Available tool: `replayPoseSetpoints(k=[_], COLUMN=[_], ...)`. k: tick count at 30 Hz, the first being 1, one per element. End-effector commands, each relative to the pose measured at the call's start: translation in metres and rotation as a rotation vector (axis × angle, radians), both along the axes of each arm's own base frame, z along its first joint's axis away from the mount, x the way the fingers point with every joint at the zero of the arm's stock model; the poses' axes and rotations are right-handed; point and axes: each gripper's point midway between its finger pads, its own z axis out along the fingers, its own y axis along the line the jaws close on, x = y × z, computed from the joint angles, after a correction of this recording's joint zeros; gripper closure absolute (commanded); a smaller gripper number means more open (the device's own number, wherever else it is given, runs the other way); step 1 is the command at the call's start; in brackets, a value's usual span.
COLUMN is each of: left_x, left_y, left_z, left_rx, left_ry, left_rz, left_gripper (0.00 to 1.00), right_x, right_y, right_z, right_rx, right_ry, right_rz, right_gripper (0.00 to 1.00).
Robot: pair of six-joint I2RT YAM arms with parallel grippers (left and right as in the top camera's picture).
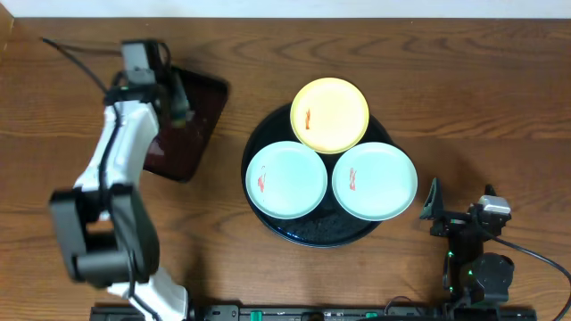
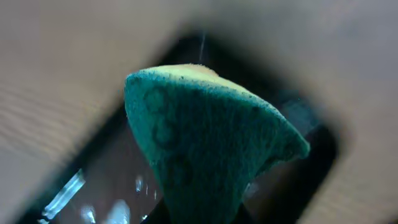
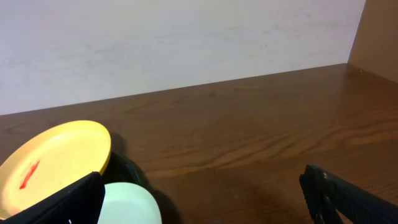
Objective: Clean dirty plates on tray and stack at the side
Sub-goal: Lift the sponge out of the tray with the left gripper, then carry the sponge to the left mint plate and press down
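Note:
Three plates sit on the round black tray [image 1: 268,223]: a pale yellow plate [image 1: 330,114] at the back and two mint-white plates, one left [image 1: 285,180] and one right [image 1: 375,181]. Each has a small red-orange smear. My left gripper [image 1: 181,111] is over the rectangular dark tray and is shut on a green and yellow sponge [image 2: 205,143], which fills the left wrist view. My right gripper [image 1: 457,209] is open and empty, right of the round tray. The right wrist view shows the yellow plate [image 3: 53,162] and a mint plate's edge [image 3: 134,202].
A smaller rectangular dark tray [image 1: 192,120] lies at the back left under my left gripper; it also shows in the left wrist view [image 2: 93,186]. A pale wall [image 3: 186,43] stands behind the table's far edge.

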Motion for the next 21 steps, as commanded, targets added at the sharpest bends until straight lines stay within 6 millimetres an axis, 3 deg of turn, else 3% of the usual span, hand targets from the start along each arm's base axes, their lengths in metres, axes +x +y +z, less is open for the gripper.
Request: replayPoseSetpoints(k=[1, 3, 7, 10, 12, 16, 21], left_x=[-0.004, -0.007, -0.018, -0.032, -0.043, -0.064, -0.096], left_y=[0.002, 0.0, -0.01, -0.029, -0.049, -0.096, -0.148], left_z=[0.018, 0.04, 0.103, 0.148, 0.166, 0.161, 0.12], left_rx=[0.022, 0.026, 0.026, -0.061, -0.152, -0.302, -0.367], left_ry=[-0.026, -0.069, -0.206, -0.319, -0.357, -0.28, -0.053], left_rz=[-0.006, -0.01, -0.016, 0.014, 0.014, -0.062, -0.166], left_gripper=[0.93, 0.93, 0.92, 0.93, 0.93, 0.92, 0.93], right_x=[0.0, 0.0, 0.0, 0.0, 0.0, 0.0, 0.0], right_y=[0.001, 0.001, 0.001, 0.0, 0.0, 0.0, 0.001], right_z=[-0.001, -0.001, -0.001, -0.001, -0.001, -0.001, -0.001], right_rx=[-0.014, -0.014, -0.014, -0.014, -0.014, -0.014, -0.014], right_ry=[0.004, 0.004, 0.004, 0.004, 0.004, 0.004, 0.004], right_rz=[0.0, 0.0, 0.0, 0.0, -0.001, 0.0, 0.0], right_gripper=[0.01, 0.01, 0.01, 0.01, 0.01, 0.01, 0.01])
